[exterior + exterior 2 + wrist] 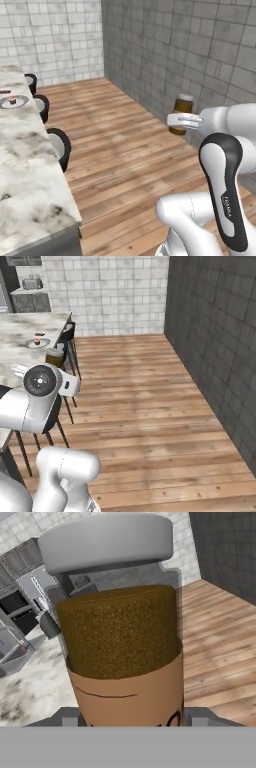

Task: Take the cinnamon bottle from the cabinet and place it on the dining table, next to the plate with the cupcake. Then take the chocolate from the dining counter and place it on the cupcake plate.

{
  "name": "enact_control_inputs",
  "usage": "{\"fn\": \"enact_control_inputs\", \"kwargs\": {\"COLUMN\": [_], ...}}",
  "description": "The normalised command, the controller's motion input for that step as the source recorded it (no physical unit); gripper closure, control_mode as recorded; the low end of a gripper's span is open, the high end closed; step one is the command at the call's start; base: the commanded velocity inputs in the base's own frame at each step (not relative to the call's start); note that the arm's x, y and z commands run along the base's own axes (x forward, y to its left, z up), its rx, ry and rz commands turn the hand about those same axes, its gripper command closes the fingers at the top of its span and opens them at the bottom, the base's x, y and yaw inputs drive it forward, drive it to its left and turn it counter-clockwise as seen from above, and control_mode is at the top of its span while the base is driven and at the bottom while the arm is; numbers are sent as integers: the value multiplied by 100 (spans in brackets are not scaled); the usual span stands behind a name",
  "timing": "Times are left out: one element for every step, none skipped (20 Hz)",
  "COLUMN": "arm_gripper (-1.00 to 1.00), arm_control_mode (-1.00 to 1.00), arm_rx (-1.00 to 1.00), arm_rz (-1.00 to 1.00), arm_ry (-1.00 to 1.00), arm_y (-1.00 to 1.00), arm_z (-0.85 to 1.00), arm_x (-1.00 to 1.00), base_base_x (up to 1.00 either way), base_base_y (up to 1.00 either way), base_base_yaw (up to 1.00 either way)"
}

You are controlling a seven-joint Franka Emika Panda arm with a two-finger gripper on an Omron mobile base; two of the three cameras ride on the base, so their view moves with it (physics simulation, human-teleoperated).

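My gripper is shut on the cinnamon bottle, an amber-brown jar with a pale lid, held upright in the air over the wooden floor. Up close in the hand view, the bottle stands between the two fingertips. From the right base view, the bottle shows just above my wrist, near the marble dining table. Farther along the table lies the grey plate with the cupcake. Beside the plate lies a small reddish bar, the chocolate.
Black stools line the table's edge facing the open floor. A dark grey tiled wall runs close behind the arm. A toaster sits on a far counter.
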Motion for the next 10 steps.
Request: {"fn": "enact_control_inputs", "kwargs": {"arm_gripper": [100, 100, 100, 100, 100, 100, 100, 100, 100, 100], "arm_control_mode": [100, 100, 100, 100, 100, 100, 100, 100, 100, 100], "arm_rx": [0, 0, 0, 0, 0, 0, 0, 0, 0, 0], "arm_rz": [0, 0, 0, 0, 0, 0, 0, 0, 0, 0], "arm_ry": [0, 0, 0, 0, 0, 0, 0, 0, 0, 0], "arm_y": [0, 0, 0, 0, 0, 0, 0, 0, 0, 0], "arm_z": [0, 0, 0, 0, 0, 0, 0, 0, 0, 0], "arm_x": [0, 0, 0, 0, 0, 0, 0, 0, 0, 0], "base_base_x": [55, 66, 80, 81, 82, 80, 80, 80, 81, 83], "base_base_y": [-59, -50, -39, -34, -28, -27, -25, -23, -23, -21], "base_base_yaw": [0, 0, 0, 4, 11, 13, 15, 16, 16, 16]}}
